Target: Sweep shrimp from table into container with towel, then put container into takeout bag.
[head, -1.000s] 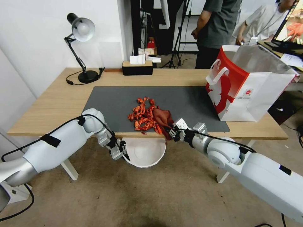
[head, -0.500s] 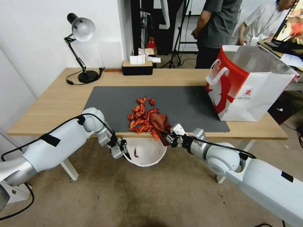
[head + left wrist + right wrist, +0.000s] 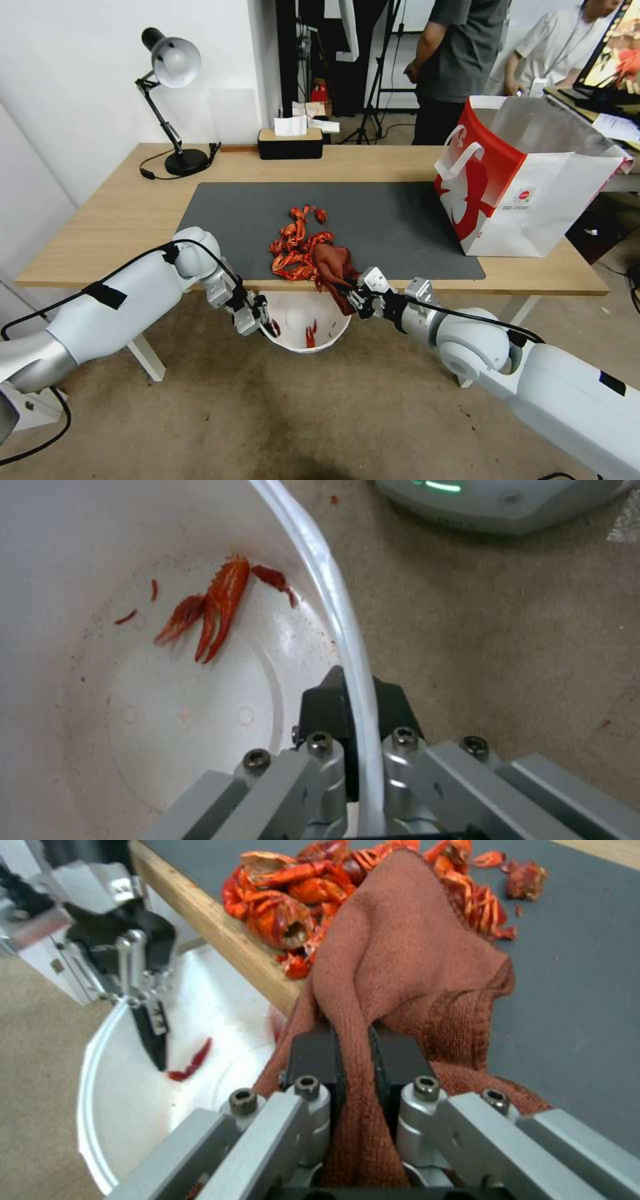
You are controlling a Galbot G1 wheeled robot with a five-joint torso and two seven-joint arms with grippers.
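Note:
A heap of red-orange shrimp (image 3: 295, 249) (image 3: 287, 900) lies on the dark grey mat at the table's (image 3: 107, 220) near edge. My right gripper (image 3: 355, 298) (image 3: 353, 1050) is shut on the rust-red towel (image 3: 335, 265) (image 3: 400, 960), which drapes over the heap's right side and the table edge. Below that edge my left gripper (image 3: 261, 320) (image 3: 355, 700) is shut on the rim of the white container (image 3: 333, 333) (image 3: 193, 710) (image 3: 120, 1090). A few shrimp pieces (image 3: 213, 605) (image 3: 311, 333) lie inside it. The red and white takeout bag (image 3: 527, 187) stands open at the table's right end.
A black desk lamp (image 3: 172, 100) stands at the back left of the table and a tissue box (image 3: 291, 140) at the back middle. Two people stand behind the table. Brown floor (image 3: 320, 413) lies under the container.
My right gripper has dragged the towel toward the near table edge. Shrimp pieces have dropped into the container, which held none a second ago. Most of the heap has stayed in place.

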